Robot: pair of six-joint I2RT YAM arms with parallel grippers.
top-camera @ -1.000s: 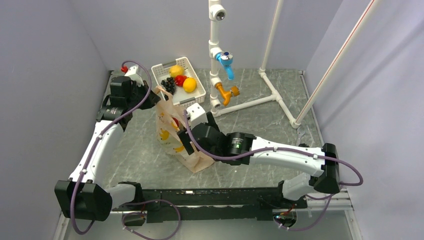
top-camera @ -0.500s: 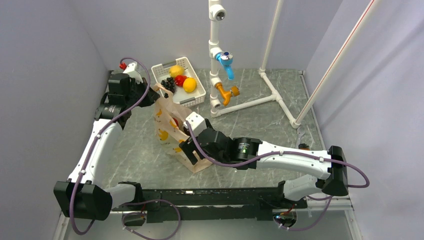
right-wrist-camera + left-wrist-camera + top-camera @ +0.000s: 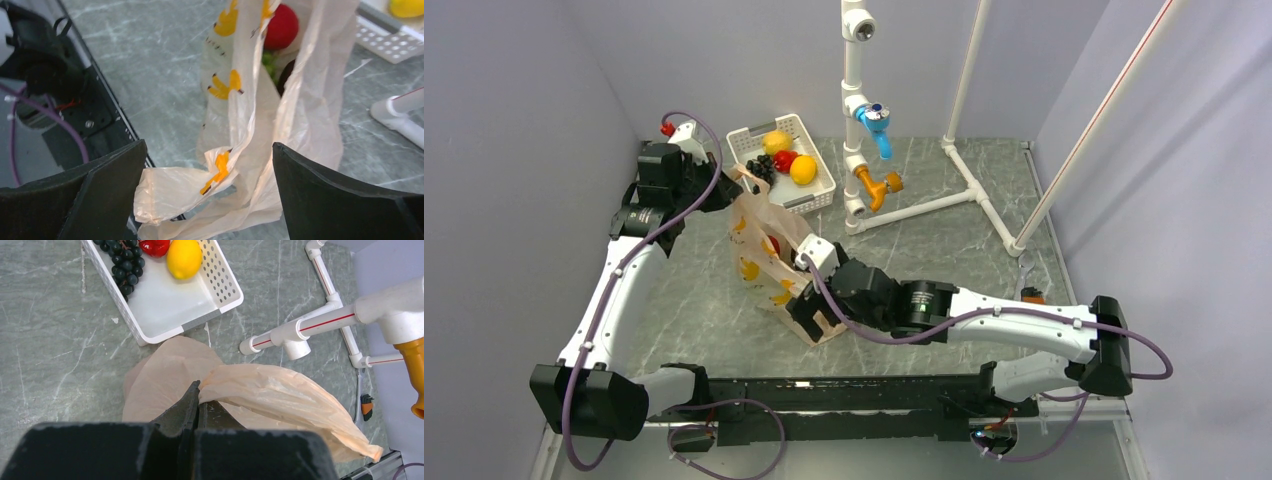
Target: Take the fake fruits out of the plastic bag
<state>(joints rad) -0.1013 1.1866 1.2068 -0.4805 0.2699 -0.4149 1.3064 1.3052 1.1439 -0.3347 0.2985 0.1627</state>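
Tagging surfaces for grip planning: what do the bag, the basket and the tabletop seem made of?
Bag: thin translucent peach plastic film, crinkled, in limp folds. Basket: rigid white plastic, probably moulded, with perforated walls. Tabletop: grey-green, veined like marble, slightly glossy; possibly a printed laminate.

Left tool (image 3: 196, 390) closed, right tool (image 3: 208, 145) wide, perhaps fully.

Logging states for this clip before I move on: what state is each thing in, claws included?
Plastic bag: hung from its top, bottom on the table, fruit inside.
Red apple: inside the bag.
Left claw: shut on the bag's top.
Right claw: open, jaws either side of the bag's lower end.
Basket: on the table, holding loose fruit.
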